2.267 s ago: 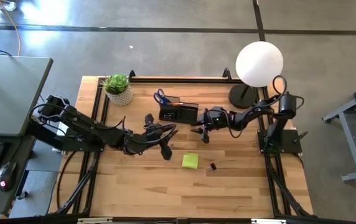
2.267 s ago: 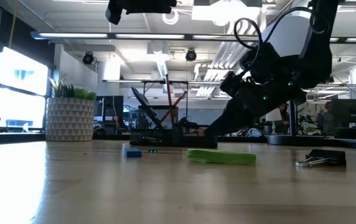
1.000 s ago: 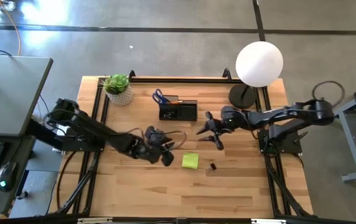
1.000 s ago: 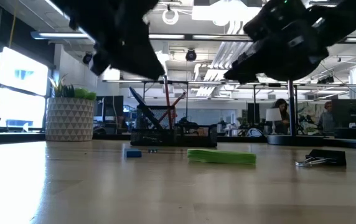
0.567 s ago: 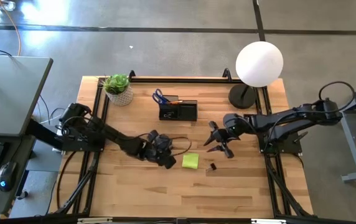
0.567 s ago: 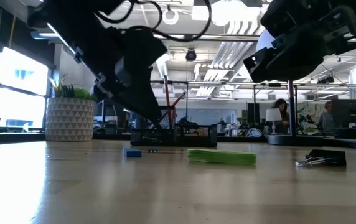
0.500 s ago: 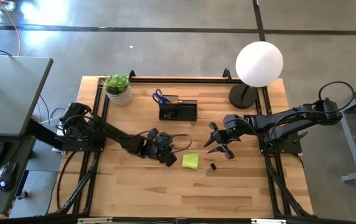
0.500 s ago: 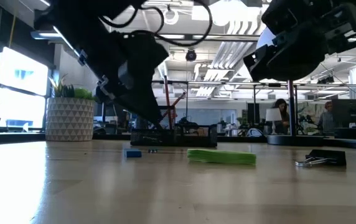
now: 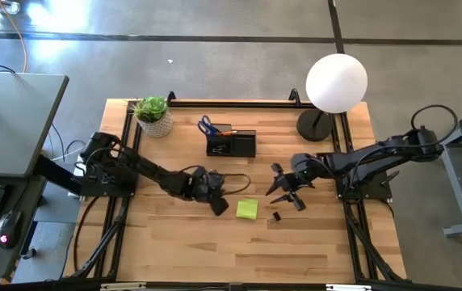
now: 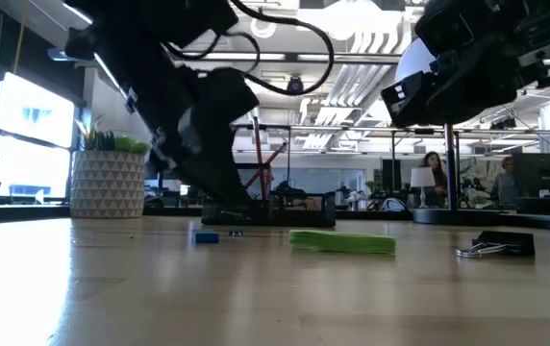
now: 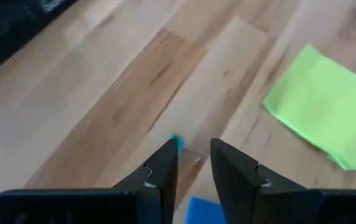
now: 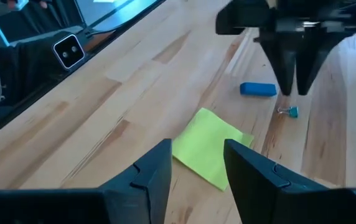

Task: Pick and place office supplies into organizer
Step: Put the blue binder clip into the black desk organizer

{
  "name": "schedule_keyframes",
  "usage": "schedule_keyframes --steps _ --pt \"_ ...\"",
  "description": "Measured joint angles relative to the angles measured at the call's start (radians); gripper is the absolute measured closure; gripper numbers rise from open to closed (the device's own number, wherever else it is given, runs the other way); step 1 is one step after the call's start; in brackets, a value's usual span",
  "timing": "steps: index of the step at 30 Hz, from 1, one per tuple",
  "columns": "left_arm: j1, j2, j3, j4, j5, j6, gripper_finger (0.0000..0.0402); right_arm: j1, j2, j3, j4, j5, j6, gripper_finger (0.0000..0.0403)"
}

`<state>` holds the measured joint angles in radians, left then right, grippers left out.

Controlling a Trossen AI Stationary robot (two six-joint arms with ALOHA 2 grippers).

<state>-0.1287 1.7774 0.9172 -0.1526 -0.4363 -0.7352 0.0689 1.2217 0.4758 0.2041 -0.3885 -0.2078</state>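
Two dark arms reach over the wooden surface (image 9: 182, 242), one from each side. We count one yellow-green sticky note pad (image 9: 246, 209) lying flat near the middle, one black binder clip (image 9: 275, 217) just beside it, one small blue piece (image 12: 258, 89), and one tiny teal-headed clip (image 12: 288, 111) next to that piece. One black organizer (image 9: 231, 145) stands toward the far edge, with one pair of blue-handled scissors (image 9: 207, 125) at its left end and two thin pens (image 10: 267, 160), orange and reddish, leaning up out of it in the low view.

Our left tool (image 11: 195, 163) hangs low over the surface just left of the pad; its fingers (image 11: 163, 167) stand slightly apart, released, with nothing between them, straddling the teal-headed clip below. Our right tool (image 12: 198, 167) hovers to the right of the pad, above the binder clip's side of the surface, fingers parted and empty.

We also see one potted plant (image 9: 153, 114) at the far left corner and one lamp with a white globe (image 9: 336, 82) at the far right.
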Motion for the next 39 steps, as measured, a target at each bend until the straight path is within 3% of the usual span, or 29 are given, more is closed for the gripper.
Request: schedule_keyframes --steps 9,23,27,32,39 --pt "0.004 0.094 0.002 0.062 0.003 0.029 0.0316 -0.004 0.000 -0.129 0.202 0.031 0.054 0.0263" --pt "0.005 0.098 0.001 0.063 -0.005 0.021 0.0317 -0.010 0.000 -0.135 0.221 0.041 0.053 0.0263" --pt "0.004 0.099 0.001 0.060 -0.024 0.006 0.0336 -0.010 0.000 -0.135 0.223 0.041 0.053 0.0263" --pt "0.004 0.099 0.001 0.056 -0.035 0.020 0.0390 -0.010 0.000 -0.135 0.223 0.063 0.050 0.0263" --pt "0.004 0.099 0.001 0.055 -0.045 0.023 0.0386 -0.010 0.000 -0.135 0.223 0.094 0.050 0.0263"
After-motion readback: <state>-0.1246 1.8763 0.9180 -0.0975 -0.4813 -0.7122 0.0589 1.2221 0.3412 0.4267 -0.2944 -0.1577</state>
